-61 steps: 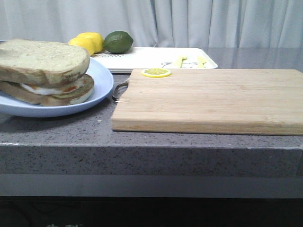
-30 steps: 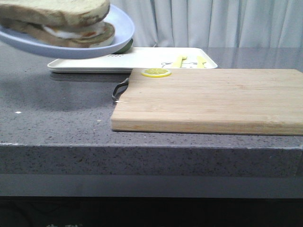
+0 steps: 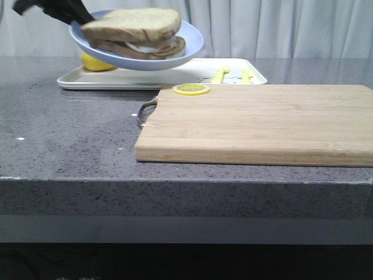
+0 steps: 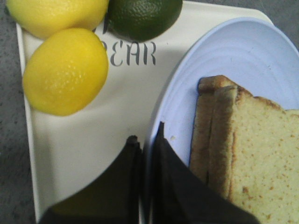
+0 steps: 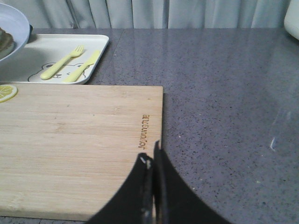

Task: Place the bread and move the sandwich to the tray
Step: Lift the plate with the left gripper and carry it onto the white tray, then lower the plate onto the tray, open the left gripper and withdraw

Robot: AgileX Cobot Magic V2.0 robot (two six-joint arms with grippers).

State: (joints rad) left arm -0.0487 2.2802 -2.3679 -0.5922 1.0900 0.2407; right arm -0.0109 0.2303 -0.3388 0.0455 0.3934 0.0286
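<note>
Above the glossy white tray [image 3: 175, 73], at ten o'clock in the front view, the left gripper [image 4: 145, 140] pinches the rim of a smooth pale blue plate [image 3: 192, 44] carrying the sandwich [image 3: 135, 32], its porous tan bread brown-crusted. Over the grainy wooden cutting board [image 3: 262, 122], the right gripper [image 5: 152, 158] hangs with fingers pressed together, empty.
</note>
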